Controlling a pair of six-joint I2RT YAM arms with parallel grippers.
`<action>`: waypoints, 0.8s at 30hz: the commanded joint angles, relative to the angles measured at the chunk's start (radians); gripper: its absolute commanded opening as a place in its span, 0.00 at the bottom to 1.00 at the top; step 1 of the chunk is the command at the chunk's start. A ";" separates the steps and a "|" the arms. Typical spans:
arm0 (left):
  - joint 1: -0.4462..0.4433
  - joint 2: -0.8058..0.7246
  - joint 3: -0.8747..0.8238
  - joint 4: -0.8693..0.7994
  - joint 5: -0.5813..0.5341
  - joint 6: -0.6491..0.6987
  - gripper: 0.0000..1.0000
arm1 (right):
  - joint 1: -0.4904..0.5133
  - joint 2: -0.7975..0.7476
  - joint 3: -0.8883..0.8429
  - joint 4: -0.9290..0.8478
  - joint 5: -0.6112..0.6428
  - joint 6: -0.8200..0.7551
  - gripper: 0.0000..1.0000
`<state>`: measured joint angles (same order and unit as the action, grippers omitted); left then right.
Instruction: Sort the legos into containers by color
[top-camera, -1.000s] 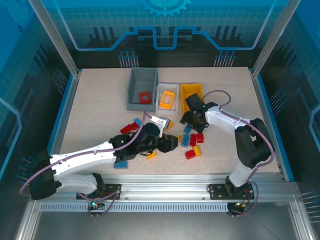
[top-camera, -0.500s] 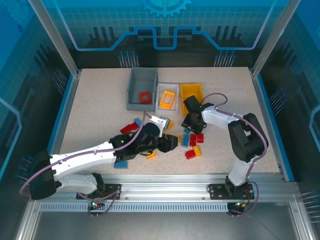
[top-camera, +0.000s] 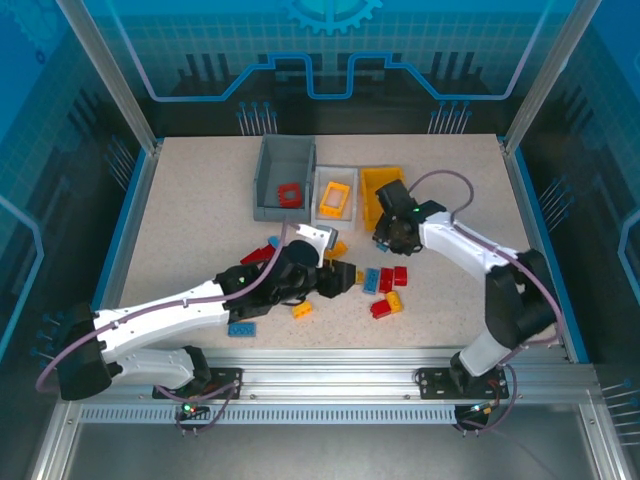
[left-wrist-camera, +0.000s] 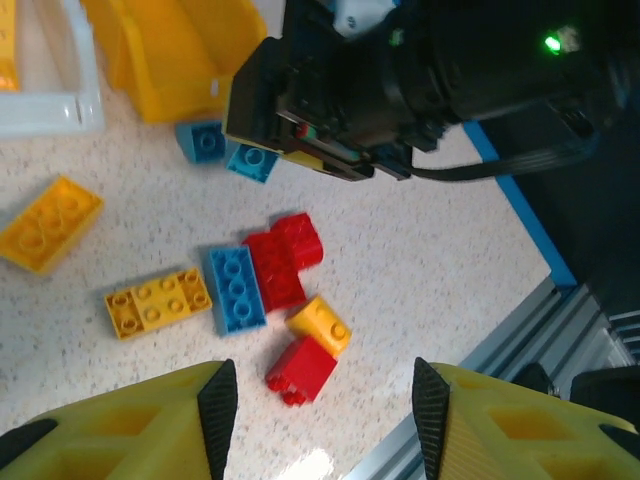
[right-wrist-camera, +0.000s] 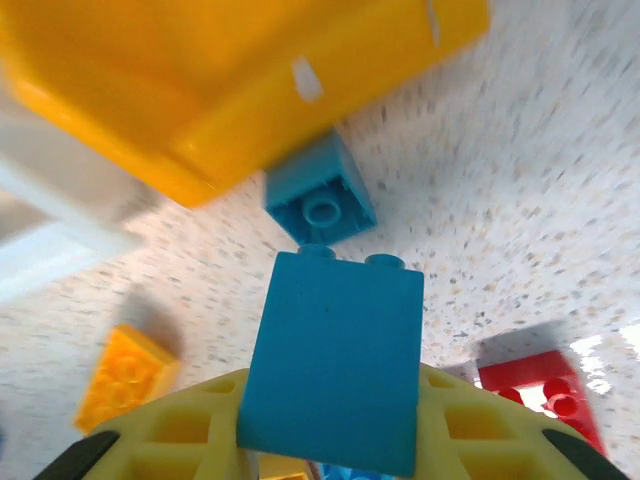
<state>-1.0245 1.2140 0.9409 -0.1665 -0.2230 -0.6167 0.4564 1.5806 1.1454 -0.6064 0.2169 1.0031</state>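
At centre right of the overhead view, the right claw (top-camera: 386, 234) is clamped on a blue lego (right-wrist-camera: 335, 360), raised off the bench (top-camera: 190, 220) beside the yellow container (top-camera: 383, 185), probably its destination. Lower centre, the left claw (left-wrist-camera: 322, 415) stands apart and empty above the loose legos (left-wrist-camera: 270, 290), presumably ready to pick.

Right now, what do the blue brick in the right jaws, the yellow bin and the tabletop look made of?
The blue brick: moulded plastic, smooth satin face, crisp round studs. The yellow bin: likely plastic too, uniform colour, slightly glossy highlights. The tabletop: matte, speckled beige; laminate or stone-effect composite, can't tell which.
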 joint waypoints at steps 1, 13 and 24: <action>-0.005 0.042 0.128 -0.039 -0.069 0.049 0.53 | -0.036 -0.043 0.066 0.008 0.064 -0.152 0.33; 0.061 0.169 0.280 -0.072 -0.065 0.033 0.53 | -0.187 0.402 0.520 -0.020 -0.145 -0.487 0.36; 0.083 0.148 0.259 -0.171 -0.104 -0.011 0.53 | -0.215 0.501 0.636 -0.079 -0.214 -0.505 0.60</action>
<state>-0.9524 1.3865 1.1980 -0.2810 -0.2893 -0.6033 0.2485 2.1189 1.7523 -0.6472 0.0319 0.5114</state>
